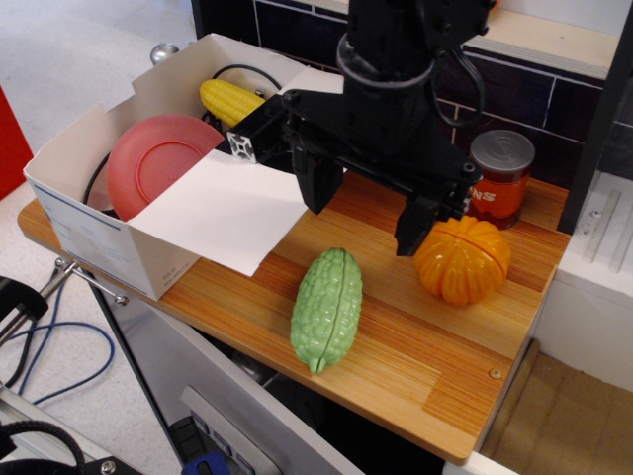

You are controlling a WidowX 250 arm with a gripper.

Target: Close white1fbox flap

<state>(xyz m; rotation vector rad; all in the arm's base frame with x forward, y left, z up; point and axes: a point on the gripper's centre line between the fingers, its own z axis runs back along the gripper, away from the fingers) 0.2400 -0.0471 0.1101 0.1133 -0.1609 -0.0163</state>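
Nearest the camera, the desk (415,366) edge. The flap (223,210) lies folded outward from the white1fbox (99,233), just left of the hand (366,213), whose fingers gape empty.

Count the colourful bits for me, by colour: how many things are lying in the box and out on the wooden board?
Red: 2, plate in the white box, can on the board
Yellow: 1, corn cob in the box
Green: 1, bumpy gourd
Orange: 1, pumpkin
Total: 5
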